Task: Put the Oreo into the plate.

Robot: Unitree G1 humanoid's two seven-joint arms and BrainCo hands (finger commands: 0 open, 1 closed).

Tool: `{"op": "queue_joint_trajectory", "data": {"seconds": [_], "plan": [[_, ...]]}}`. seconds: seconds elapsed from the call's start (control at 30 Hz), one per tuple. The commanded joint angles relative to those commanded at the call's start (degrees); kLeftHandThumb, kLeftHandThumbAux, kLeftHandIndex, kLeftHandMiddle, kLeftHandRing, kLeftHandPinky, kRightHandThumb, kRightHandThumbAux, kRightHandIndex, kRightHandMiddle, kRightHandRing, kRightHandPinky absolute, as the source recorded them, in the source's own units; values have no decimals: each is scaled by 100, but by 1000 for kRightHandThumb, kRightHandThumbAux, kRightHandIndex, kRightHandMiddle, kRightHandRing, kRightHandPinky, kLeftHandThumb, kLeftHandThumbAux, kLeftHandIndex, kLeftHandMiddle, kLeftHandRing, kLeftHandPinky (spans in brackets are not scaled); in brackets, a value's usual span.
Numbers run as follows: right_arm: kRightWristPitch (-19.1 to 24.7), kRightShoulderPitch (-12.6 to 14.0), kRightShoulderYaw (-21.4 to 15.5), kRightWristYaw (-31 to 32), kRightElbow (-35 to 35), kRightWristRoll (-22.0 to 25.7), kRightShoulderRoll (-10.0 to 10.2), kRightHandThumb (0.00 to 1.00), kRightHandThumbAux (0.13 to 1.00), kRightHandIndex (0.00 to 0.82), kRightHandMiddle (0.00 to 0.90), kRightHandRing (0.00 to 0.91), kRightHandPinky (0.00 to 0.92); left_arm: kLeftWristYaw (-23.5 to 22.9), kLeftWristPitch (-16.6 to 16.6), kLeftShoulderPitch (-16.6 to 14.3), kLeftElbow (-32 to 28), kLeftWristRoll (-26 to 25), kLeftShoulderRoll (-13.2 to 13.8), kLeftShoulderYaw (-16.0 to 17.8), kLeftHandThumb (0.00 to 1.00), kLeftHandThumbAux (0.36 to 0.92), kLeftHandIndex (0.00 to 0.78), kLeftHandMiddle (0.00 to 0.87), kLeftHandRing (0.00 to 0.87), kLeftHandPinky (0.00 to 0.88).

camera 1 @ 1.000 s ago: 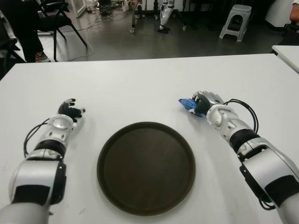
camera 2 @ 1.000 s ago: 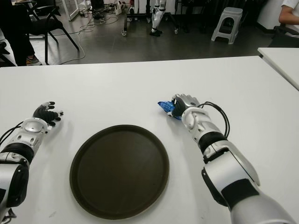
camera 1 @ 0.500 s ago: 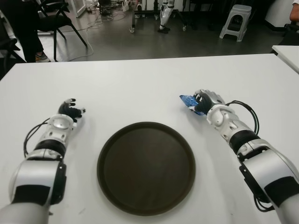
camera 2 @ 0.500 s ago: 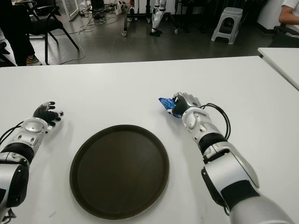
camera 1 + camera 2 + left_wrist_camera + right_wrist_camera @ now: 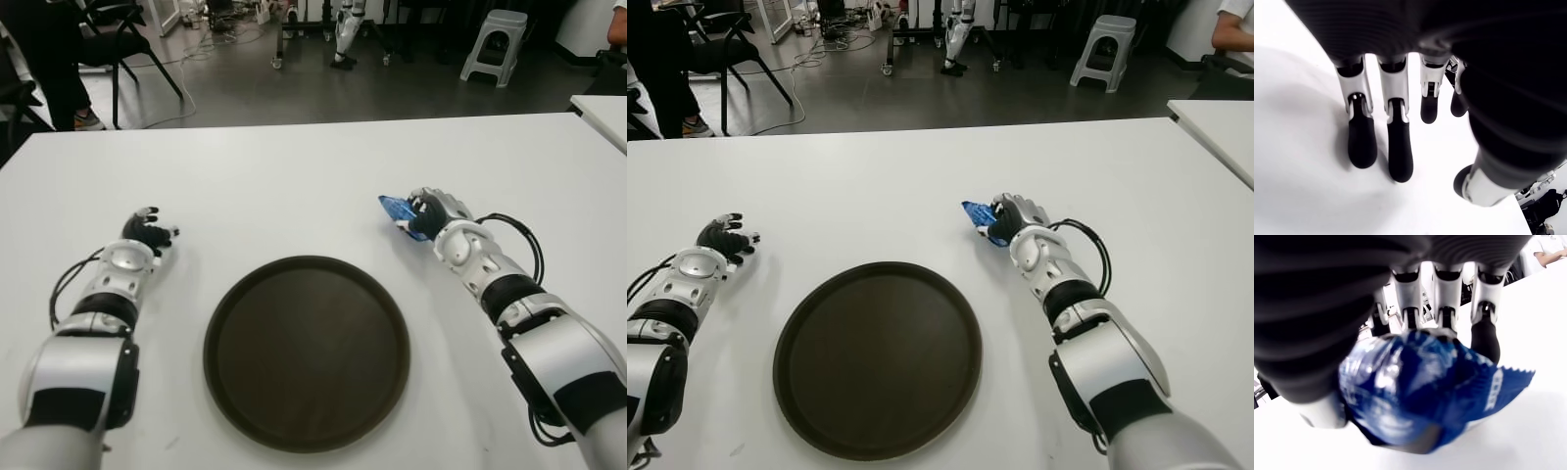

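On the white table, the right hand has its fingers clamped around the blue crinkly Oreo packet, beyond and right of the empty round dark-brown plate, so carrying and release remain, while the left hand shows left of the plate, fingers relaxed.

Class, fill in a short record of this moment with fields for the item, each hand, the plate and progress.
item: blue Oreo packet, clasped in the right hand
right hand: shut on the packet, beyond the plate's right edge
left hand: left of the plate, fingers relaxed, holding nothing
plate: dark, round, on the white table, nothing in it
progress: packet gripped, not yet over the plate
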Motion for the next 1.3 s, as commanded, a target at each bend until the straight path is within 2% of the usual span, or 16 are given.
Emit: {"op": "queue_joint_trajectory", "data": {"seconds": [0.3, 0.5, 0.7, 0.93, 1.1, 1.3], "plan": [[-45, 1, -59, -7, -17, 54, -3, 689, 738, 433, 746, 726, 697, -56, -97, 29, -4, -93, 0, 99, 220, 778, 78, 118, 147, 152], [-162, -5, -188, -63, -97, 183, -13, 689, 738, 433, 746, 727, 698, -42, -35, 10, 6, -24, 9, 26, 210, 772, 75, 118, 144, 143], [-277, 85, -338, -95, -542, 321, -47, 689, 738, 433, 746, 726, 696, -23, -32, 13, -5, -7, 12, 7, 206, 767, 75, 127, 154, 155], [-594, 401, -544, -229, -1218, 489, -40, 689, 738, 433, 749, 732, 705, -38, -23, 8, -16, -19, 4, 10, 205, 773, 78, 130, 157, 173], [-628, 785, -660, -85, -2302, 585, -113, 688, 738, 434, 757, 743, 714, -67, -30, 9, -9, -31, 13, 23, 180, 787, 96, 128, 157, 168], [-595, 1327, -712, 53, -3479, 580, -80, 690, 736, 436, 761, 754, 724, -82, -91, 29, 2, -31, 22, 32, 161, 787, 94, 126, 149, 152]]}}
